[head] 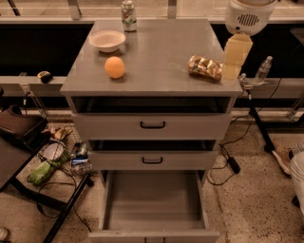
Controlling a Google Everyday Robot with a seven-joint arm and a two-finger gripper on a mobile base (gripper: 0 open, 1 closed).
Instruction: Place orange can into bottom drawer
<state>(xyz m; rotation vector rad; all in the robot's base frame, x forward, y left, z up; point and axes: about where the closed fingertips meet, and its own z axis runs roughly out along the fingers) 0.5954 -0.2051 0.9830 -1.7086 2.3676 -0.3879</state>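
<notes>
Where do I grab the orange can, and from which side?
Take the orange can across the middle of its body, coming from above. It seems to lie on its side on the cabinet top, long axis roughly left to right, so closing front to back spans its narrow width. The gripper hangs just right of it.

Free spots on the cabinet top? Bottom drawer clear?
The bottom drawer is open, bare. The top is free between fruit and orange can, and along the front. Crowded at right: gripper beside orange can; bowl and green can back left.
</notes>
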